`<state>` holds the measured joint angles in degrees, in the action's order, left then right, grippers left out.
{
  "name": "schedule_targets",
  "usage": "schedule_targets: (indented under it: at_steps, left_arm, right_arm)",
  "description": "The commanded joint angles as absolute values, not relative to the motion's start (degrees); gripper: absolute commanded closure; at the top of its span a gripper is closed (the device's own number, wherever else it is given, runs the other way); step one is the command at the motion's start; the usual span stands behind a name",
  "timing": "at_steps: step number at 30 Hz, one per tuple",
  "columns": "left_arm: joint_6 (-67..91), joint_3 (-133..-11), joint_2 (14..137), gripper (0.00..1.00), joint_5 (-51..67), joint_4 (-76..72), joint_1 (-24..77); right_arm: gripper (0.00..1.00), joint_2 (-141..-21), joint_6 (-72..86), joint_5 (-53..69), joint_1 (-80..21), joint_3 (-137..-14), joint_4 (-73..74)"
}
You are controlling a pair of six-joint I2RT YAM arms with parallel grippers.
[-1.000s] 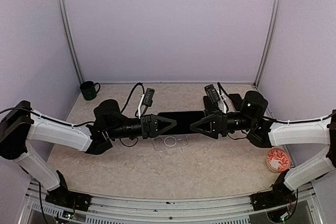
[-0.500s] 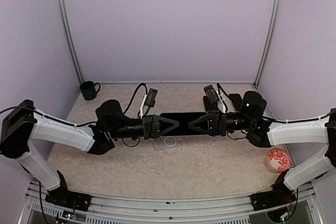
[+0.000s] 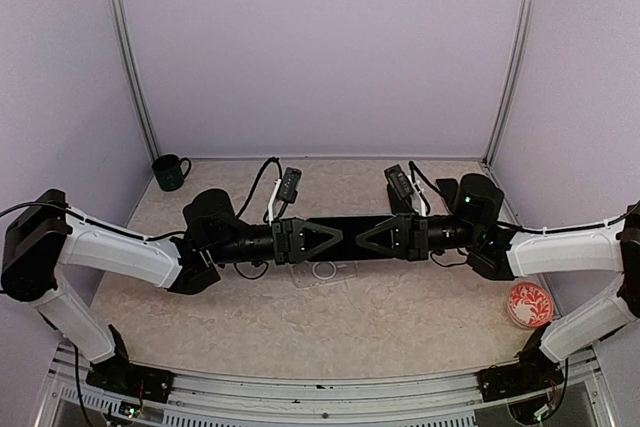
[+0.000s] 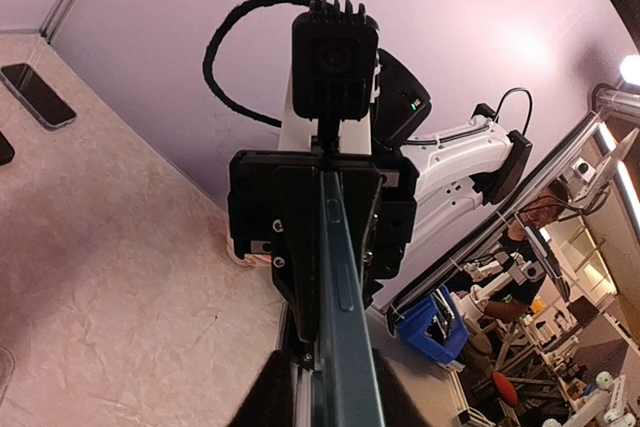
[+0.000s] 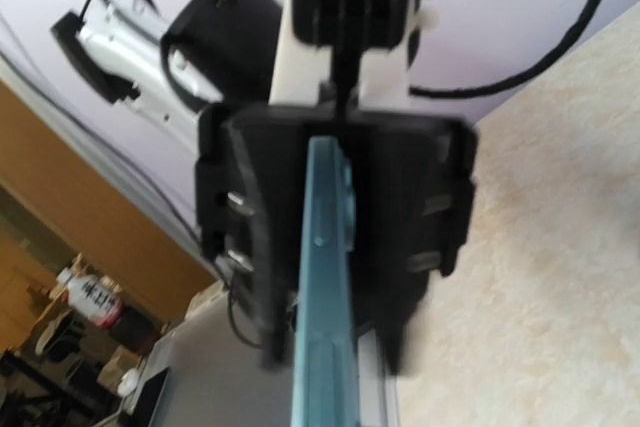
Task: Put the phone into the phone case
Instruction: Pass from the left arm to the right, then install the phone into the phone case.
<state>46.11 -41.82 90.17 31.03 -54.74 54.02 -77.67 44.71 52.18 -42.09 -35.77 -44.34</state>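
Found both arms reaching inward from the near rail over the table [image 3: 300, 332]. Noted a red-and-white patterned dish [image 3: 530, 304] on the table at near right, beside the right forearm. Recorded the clear phone case [image 3: 323, 270] lying flat at mid-table with nothing in it, just below the wrists in the overhead view. Found the phone [image 3: 349, 228] held lengthwise between the two arms, above the case and not in it. Found the left gripper [image 3: 335, 237] opening at the phone's left end and the right gripper [image 3: 362, 238] clenched on its right end, tips close together near mid-length. Confirmed from the left wrist view: opposite gripper's fingers pressed against both faces of the phone, teal side edge with buttons turned to the camera. Noted farther back, in the left wrist view, a dark smartphone [image 4: 38, 95] lying flat near the back wall, well apart from the grippers. Noted a dark green mug [image 3: 170, 172] standing upright in the far left corner.
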Motion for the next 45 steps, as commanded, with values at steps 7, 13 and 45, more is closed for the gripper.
schedule_targets:
  at_steps: [7, 13, 45]
  left_arm:
    - [48.4, -35.2, 83.5, 0.03, 24.4, -54.1, 50.4]
    - [49.2, -29.1, 78.3, 0.01, 17.6, -46.9, 48.0]
    - [61.6, -28.5, 95.2, 0.01, 13.1, -45.7, 43.2]
  right_arm:
    - [1.0, -72.9, 35.1, 51.9, -39.9, -41.7, -26.1]
    - [1.0, -74.6, 35.4, 55.4, -34.6, -43.6, -20.2]
    - [1.0, -115.1, 30.3, 61.1, -33.2, -75.2, 7.9]
